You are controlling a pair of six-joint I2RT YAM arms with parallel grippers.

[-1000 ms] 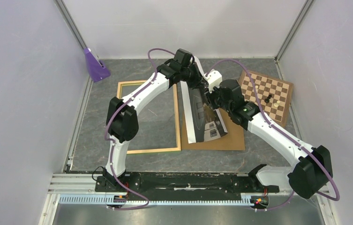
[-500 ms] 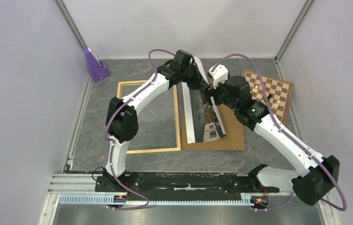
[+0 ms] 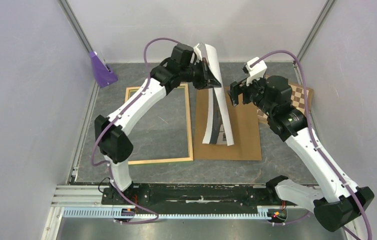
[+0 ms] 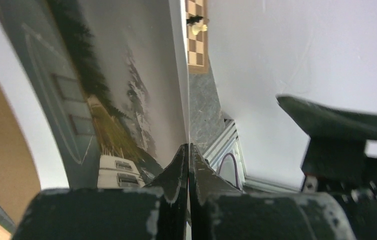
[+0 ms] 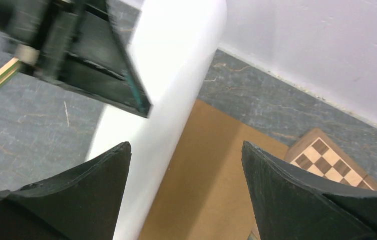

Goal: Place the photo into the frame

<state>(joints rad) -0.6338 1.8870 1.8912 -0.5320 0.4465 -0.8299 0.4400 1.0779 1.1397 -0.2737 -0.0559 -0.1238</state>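
Observation:
The photo (image 3: 219,125) hangs curled from its top edge, white back toward the right, its lower end down on the brown panel. My left gripper (image 3: 207,75) is shut on that top edge. In the left wrist view the jaws (image 4: 189,146) pinch the sheet's edge, with the dark glossy print (image 4: 126,90) to their left. My right gripper (image 3: 235,93) stands open to the right of the photo, apart from it. Its wrist view shows nothing between its fingers (image 5: 186,145) and the photo's white back (image 5: 171,100) at the left. The pale wooden frame (image 3: 161,160) lies flat to the photo's left.
A brown hardboard panel (image 3: 246,130) lies under the photo, right of the frame. A chessboard (image 3: 304,97) with pieces sits at the back right, partly behind the right arm. A purple object (image 3: 101,70) stands in the back left corner. Walls close three sides.
My right gripper opened, let go of the photo and drew back to the right. The left arm lifted the photo's top edge higher, so the sheet now hangs steeper and curled.

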